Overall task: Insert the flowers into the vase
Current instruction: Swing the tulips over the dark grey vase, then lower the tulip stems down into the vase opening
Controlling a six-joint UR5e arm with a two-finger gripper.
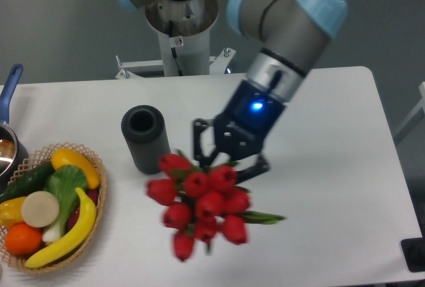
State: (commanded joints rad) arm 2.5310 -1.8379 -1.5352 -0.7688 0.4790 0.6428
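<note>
The flowers (pixel 202 204), a tight bunch of red tulip buds with green leaves, hang blurred just right of and in front of the vase, buds toward the camera. The vase (pixel 143 137) is a dark grey ribbed cylinder standing upright on the white table, its round mouth open and empty. My gripper (pixel 226 161) reaches down from the upper right and sits right behind the bunch, its black fingers (pixel 199 142) on either side of the stem end. It appears shut on the stems, which the buds hide. The bunch's left edge almost touches the vase's lower right side.
A wicker basket (pixel 66 147) of toy fruit and vegetables sits at the front left. A metal pot with a blue handle (pixel 12 80) is at the left edge. The arm's base (pixel 179 28) stands at the back of the table. A dark object (pixel 415 254) sits at the front right corner.
</note>
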